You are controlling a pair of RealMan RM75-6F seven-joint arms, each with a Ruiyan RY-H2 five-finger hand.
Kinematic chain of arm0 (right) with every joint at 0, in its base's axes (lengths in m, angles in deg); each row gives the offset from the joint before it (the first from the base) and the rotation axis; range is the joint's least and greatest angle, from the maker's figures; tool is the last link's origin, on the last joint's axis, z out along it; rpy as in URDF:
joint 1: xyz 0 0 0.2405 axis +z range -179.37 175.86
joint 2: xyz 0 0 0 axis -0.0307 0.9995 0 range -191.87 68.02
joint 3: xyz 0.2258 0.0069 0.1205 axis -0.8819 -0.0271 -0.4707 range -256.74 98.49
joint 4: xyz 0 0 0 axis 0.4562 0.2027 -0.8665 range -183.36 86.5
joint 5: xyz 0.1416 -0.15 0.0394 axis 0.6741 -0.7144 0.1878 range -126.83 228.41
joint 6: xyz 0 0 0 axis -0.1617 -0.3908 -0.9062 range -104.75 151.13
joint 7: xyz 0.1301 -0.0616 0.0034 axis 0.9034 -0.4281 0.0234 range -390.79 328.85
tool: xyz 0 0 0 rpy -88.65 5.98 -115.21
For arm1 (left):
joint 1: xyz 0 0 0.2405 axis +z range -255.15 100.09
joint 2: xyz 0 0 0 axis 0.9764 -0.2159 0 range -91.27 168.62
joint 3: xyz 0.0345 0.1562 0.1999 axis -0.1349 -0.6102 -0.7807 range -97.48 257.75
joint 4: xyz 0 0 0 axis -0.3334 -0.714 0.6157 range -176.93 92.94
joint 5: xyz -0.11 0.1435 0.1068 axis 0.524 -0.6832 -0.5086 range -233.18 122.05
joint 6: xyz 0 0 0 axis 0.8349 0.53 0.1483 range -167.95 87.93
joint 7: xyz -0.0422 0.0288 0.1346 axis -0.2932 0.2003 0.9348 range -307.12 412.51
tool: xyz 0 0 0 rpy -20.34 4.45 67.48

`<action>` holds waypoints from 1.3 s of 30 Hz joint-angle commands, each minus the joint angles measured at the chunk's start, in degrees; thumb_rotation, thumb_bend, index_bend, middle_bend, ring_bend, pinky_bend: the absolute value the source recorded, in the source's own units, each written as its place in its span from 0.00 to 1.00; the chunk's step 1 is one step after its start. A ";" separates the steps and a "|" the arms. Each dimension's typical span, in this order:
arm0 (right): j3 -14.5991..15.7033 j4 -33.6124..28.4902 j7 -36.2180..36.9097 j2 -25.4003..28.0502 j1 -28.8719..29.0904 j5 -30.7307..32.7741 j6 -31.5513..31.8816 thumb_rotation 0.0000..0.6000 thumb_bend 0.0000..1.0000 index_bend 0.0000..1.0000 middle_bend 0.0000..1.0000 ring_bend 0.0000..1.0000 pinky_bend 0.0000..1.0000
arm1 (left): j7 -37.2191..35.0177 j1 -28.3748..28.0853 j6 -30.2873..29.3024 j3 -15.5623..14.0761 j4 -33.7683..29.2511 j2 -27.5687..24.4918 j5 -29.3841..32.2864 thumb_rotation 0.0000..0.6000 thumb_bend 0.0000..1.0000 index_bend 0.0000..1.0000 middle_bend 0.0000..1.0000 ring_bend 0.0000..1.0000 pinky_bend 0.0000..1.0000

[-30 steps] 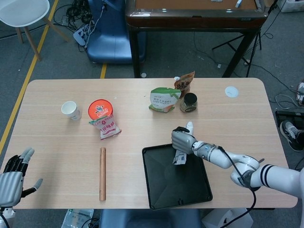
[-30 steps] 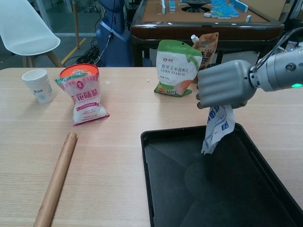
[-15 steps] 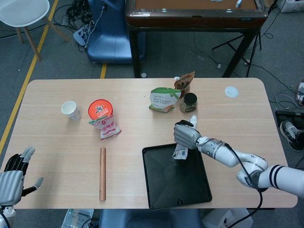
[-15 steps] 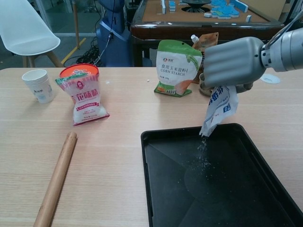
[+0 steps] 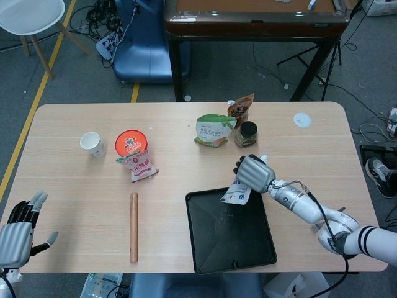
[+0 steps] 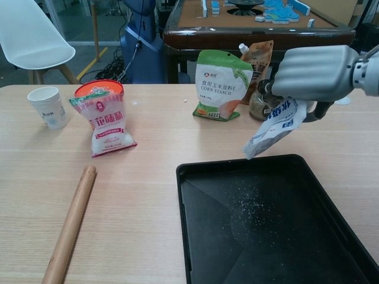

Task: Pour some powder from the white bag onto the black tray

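Right hand grips the white bag tight, mouth tilted toward 7 o'clock over the tray's far edge; powder could land on the table. Left hand is spread, empty.

Grey floor, white chair

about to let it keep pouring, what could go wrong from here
The white bag, held by the right hand, is tilted with its low corner right at the black tray's far rim, so the next powder could land on the table. The hand is also close to the dark jar and corn starch pouch behind it and might knock them.
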State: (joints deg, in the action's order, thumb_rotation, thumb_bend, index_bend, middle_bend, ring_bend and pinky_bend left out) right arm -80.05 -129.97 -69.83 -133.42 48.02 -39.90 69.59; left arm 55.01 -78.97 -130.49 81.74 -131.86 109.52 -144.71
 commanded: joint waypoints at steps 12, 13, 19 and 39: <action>-3.56 24.68 43.86 -21.48 -10.24 2.60 19.61 1.00 0.74 0.93 0.89 0.81 0.83 | 2.36 -0.55 0.47 0.16 -2.03 -0.23 -0.08 1.00 0.21 0.07 0.09 0.13 0.08; -4.37 25.76 47.45 -22.94 -10.36 3.67 19.44 1.00 0.74 0.93 0.89 0.81 0.83 | 2.51 -0.52 0.49 0.13 -2.17 -0.28 -0.03 1.00 0.21 0.07 0.09 0.13 0.08; -8.05 31.00 61.69 -28.99 -10.38 8.61 16.83 1.00 0.74 0.93 0.89 0.81 0.83 | 2.82 -0.31 0.29 0.05 -2.62 -0.58 0.15 1.00 0.21 0.07 0.09 0.13 0.08; -8.45 37.43 88.58 -33.40 -7.67 9.95 3.74 1.00 0.73 0.87 0.75 0.68 0.68 | 3.56 -0.19 0.91 -0.18 -3.26 -0.77 0.82 1.00 0.21 0.07 0.09 0.13 0.08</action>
State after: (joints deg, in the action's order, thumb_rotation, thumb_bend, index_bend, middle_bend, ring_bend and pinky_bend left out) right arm -88.72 -92.90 17.84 -166.84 39.83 -29.61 74.20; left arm 58.57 -79.15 -129.57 81.56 -135.12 108.75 -143.89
